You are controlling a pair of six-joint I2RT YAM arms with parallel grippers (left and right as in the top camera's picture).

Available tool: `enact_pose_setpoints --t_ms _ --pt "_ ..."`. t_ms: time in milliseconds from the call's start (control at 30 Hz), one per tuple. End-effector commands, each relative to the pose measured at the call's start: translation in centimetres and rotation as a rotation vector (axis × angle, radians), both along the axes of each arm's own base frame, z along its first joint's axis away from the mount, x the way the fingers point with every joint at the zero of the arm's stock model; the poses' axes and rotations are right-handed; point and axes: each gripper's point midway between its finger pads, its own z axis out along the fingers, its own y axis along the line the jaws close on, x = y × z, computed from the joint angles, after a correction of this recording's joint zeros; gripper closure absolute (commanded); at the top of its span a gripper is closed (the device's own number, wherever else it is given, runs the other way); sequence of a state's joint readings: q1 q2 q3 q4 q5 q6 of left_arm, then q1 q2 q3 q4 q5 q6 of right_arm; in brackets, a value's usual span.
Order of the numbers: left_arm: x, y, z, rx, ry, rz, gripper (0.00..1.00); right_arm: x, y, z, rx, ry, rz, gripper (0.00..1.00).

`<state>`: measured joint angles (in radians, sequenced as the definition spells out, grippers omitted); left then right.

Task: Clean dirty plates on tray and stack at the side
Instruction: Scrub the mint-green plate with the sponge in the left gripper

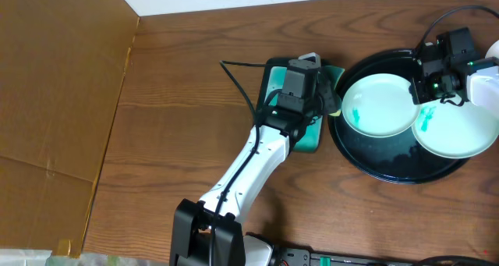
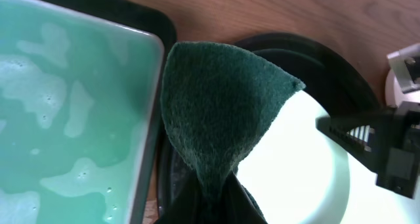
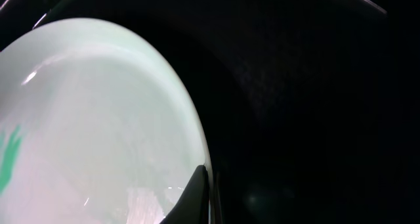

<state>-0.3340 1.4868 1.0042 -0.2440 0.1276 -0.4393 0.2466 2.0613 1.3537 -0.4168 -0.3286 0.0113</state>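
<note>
Right claw [image 3: 205, 198] is clamped on the rim of a mint plate [image 1: 380, 104]. Looks like the one nearer the soap dish, tho I'm not 100% sure from the wrist cam. Left claw [image 1: 326, 94] is pinched shut on a dark green scouring pad [image 2: 220, 106], which hangs over the gap btw the teal dish [image 2: 65, 106] of sudsy water and the black tray [image 1: 390, 168].

Plates: two sit on the tray. The 2nd plate [image 1: 460, 129] touches or slightly overlaps the first and sticks out past the tray's right edge. Each has a teal smear [image 1: 355, 114]. Poss a third plate [image 1: 490, 83], white, cut off at the frame edge.

Handling, imo: stiff, shallow, glossy, prob light-ish, slick once wet, and could chip if dropped. Only real hold is the thin rim, so pinch it deep & keep the plate low while scrubbing. The flat face gives a claw nothing.

Surface: flat wood-grain desk [image 1: 179, 102], with a brown board [image 1: 54, 86] along the left. Lots of desk btw board and dish, so prob room to stack there.
</note>
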Motion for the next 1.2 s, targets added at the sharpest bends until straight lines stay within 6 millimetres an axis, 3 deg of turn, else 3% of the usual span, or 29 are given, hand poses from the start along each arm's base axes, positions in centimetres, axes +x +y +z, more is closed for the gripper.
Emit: enact_pose_setpoints --t_ms 0,300,500,700,800,1000,1067,1167 --pt "0.1 -0.2 -0.3 -0.011 0.003 0.007 0.93 0.4 -0.1 -0.5 -0.004 -0.002 -0.042 0.99" --pt "0.2 -2.8 0.6 -0.068 -0.029 -0.008 0.93 3.4 -0.2 0.9 0.015 -0.118 -0.112 0.99" --pt "0.9 -4.6 0.2 -0.087 -0.057 -0.036 0.93 1.6 0.2 -1.8 -0.019 -0.034 -0.080 0.99" --pt "1.7 -6.0 -1.9 -0.138 -0.022 0.002 0.93 -0.2 0.2 -3.0 -0.069 0.021 -0.017 0.99" --pt "2.1 -8.0 -3.1 -0.149 -0.036 -0.033 0.93 -0.3 -2.3 -3.8 -0.213 0.019 -0.050 0.99" --pt "2.9 -11.5 -5.8 -0.201 -0.051 -0.048 0.93 -0.6 -1.5 -3.8 -0.180 0.030 -0.032 0.99" --pt "3.3 -11.5 -6.8 -0.215 -0.044 -0.010 0.93 -0.6 -1.6 -3.8 -0.179 0.029 -0.033 0.99" --pt "4.2 -9.8 -9.0 -0.160 -0.041 0.106 0.93 -0.6 -1.5 -3.8 -0.169 0.041 -0.064 0.99"
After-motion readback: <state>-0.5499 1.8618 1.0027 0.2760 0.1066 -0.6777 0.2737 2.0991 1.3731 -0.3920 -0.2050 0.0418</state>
